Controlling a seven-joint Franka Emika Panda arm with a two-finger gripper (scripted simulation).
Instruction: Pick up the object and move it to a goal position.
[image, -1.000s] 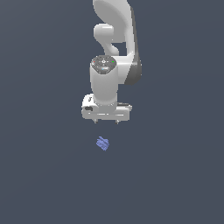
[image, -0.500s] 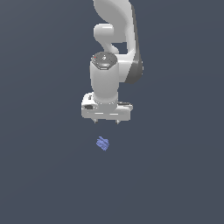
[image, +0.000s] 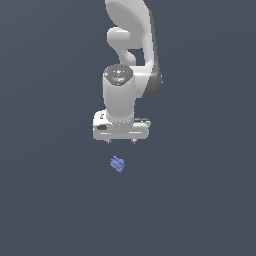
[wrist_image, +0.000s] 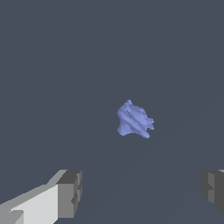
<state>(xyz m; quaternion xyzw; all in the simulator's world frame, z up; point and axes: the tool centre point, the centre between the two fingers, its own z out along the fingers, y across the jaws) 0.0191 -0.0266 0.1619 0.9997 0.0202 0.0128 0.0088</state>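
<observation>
Over the last second the gripper (image: 121, 141), jaws spread and empty, has barely moved above the object (image: 117, 164), which lies ungrasped on the surface, so pickup remains ahead.

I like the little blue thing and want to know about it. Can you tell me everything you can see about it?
The little blue object is a small periwinkle lump with ridges and stubby bumps sticking out, matte and all one colour. It is much smaller than the white gripper. It lies alone on the flat dark grey surface, just beyond the gripper's open fingers. Nothing but the surface touches it, and it has not been picked up yet.
</observation>
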